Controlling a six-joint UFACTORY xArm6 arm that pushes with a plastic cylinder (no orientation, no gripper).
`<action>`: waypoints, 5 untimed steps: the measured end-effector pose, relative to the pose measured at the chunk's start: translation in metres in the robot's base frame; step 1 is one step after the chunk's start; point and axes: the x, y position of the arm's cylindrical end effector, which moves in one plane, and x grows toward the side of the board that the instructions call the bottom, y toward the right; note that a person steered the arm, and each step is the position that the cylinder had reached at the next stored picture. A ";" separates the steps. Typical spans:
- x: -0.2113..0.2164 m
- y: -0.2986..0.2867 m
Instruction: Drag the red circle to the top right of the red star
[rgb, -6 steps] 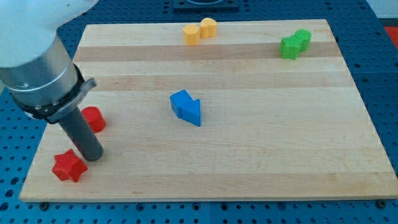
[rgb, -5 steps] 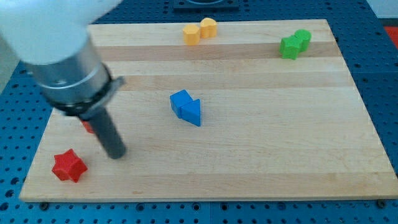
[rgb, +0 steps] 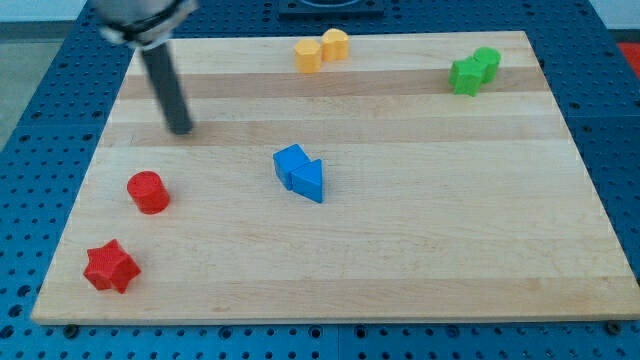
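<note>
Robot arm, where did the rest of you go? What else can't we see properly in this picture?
- My arm: cut off by the view's top edge; only the dark rod and part of my grey hand show, my tip above the red circle and red star.
- Yellow blocks: touching, shapes too small to tell.
- Green blocks: pressed together, shapes unclear.
- Blue blocks: overlapping, one partly hiding the other.

Red blocks: 2 — red circle (rgb: 148, 191), red star (rgb: 110, 267). Blue blocks: 2, touching pair (rgb: 300, 172). Yellow blocks: 2, touching pair (rgb: 321, 50). Green blocks: 2, touching pair (rgb: 474, 70). Total blocks: 8. Wooden board (rgb: 420, 240): 1. Rod: 1, my tip (rgb: 181, 129).
</note>
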 end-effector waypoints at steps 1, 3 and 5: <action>0.006 -0.004; 0.056 -0.004; 0.116 -0.004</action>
